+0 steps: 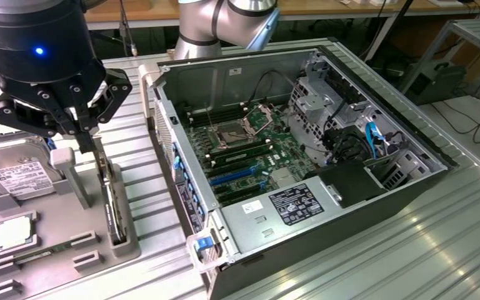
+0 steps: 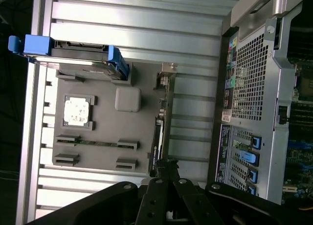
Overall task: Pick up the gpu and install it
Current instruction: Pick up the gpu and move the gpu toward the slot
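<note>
Underneath, a ribbed metal table (image 1: pixel 440 244) carries computer case (image 1: pixel 307 259) and tray (image 1: pixel 60 219) with gpu (image 1: pixel 109 200).

The table (image 1: pixel 440 237) looks ribbed bare metal; the tray (image 1: pixel 65 219), seemingly matt plastic.

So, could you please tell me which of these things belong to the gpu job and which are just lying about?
Part of the job:
- gpu, standing on edge in the grey holder
- gripper, shut on the gpu's upper edge
- open computer case

Just lying about, on the same holder:
- hard drive
- processor chip
- memory stick
</note>
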Tool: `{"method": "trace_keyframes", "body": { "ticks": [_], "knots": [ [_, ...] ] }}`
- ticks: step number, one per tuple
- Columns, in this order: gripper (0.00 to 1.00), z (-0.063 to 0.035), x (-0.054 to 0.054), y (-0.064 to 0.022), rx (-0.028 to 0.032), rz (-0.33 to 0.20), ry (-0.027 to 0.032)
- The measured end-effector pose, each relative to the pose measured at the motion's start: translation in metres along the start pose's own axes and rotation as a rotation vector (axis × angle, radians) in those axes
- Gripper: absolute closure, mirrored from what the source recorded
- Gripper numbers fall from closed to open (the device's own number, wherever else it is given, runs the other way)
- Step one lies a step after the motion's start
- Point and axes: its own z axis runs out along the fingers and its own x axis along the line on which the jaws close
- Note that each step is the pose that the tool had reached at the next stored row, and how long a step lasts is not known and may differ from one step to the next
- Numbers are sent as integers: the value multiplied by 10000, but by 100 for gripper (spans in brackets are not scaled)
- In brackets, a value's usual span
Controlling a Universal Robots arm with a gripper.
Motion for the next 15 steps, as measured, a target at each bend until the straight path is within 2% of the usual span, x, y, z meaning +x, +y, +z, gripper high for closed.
{"method": "trace_keyframes", "body": {
  "ticks": [2, 3, 9, 10, 11, 15],
  "knots": [
    [76, 0, 0, 0, 0, 0, 0],
    [76, 0, 0, 0, 0, 0, 0],
    [40, 0, 0, 0, 1, 0, 0],
    [40, 1, 2, 2, 2, 0, 0],
    [34, 2, 5, 4, 8, 1, 0],
    [34, 34, 6, 11, 18, 231, -1]
  ]
}}
